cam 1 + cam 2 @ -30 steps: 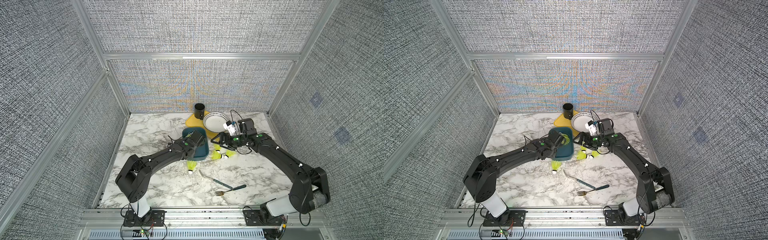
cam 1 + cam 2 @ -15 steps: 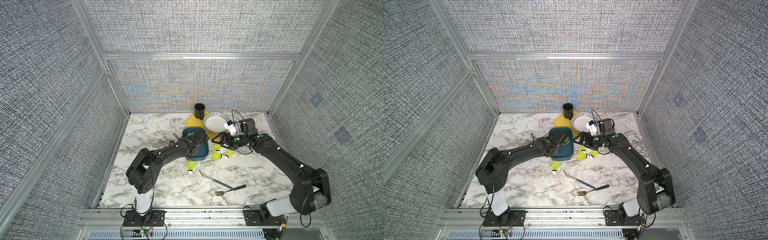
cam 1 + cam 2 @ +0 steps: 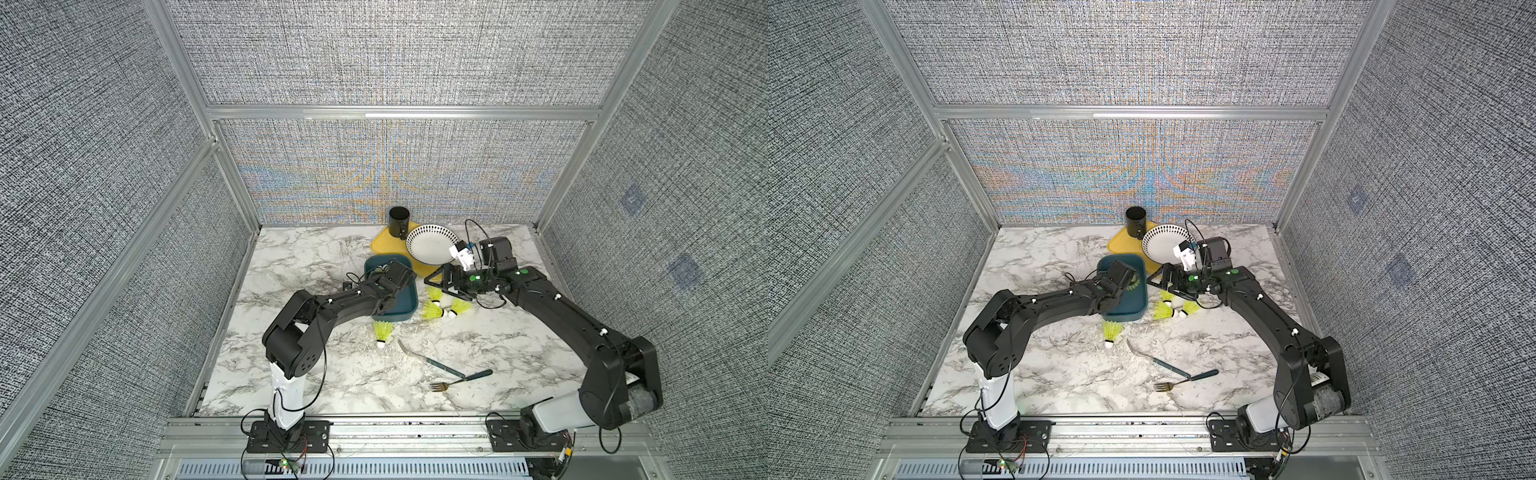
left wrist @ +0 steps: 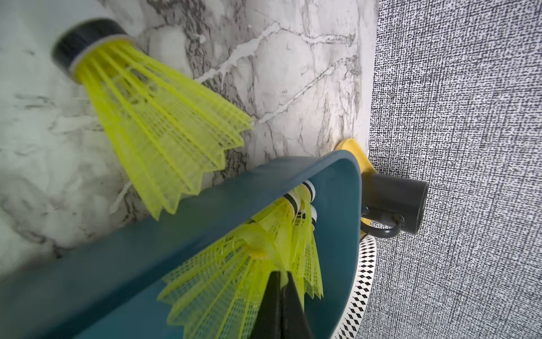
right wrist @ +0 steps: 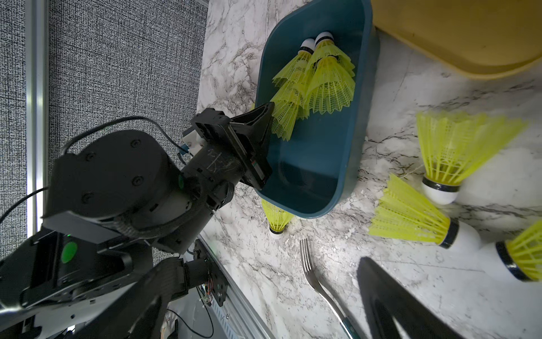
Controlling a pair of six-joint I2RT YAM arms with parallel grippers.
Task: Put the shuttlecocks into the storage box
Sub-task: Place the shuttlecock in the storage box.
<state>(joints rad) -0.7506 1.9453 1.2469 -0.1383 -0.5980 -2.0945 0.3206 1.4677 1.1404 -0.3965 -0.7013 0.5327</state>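
Observation:
The dark teal storage box (image 3: 409, 308) (image 3: 1138, 316) sits mid-table. My left gripper (image 3: 394, 274) (image 4: 281, 277) reaches over it, shut on the skirt of a neon yellow shuttlecock (image 4: 234, 281) (image 5: 286, 116). That one lies against three other shuttlecocks (image 5: 325, 73) inside the box. Three shuttlecocks (image 3: 434, 309) (image 5: 410, 217) lie on the marble right of the box, with my right gripper (image 3: 440, 286) (image 5: 264, 293) open just above them. One shuttlecock (image 3: 383, 332) rests at the box's front wall. Another (image 4: 158, 117) lies outside its left wall.
A yellow tray (image 3: 380, 246), a black mug (image 3: 399, 222) and a white bowl with a patterned rim (image 3: 432, 249) crowd the back behind the box. Two forks (image 3: 424, 359) (image 3: 461, 380) lie toward the front. Mesh walls close the table's sides and back.
My left gripper has moved a little farther back over the box with the shuttlecock, its elbow rising. The right arm has stayed still.

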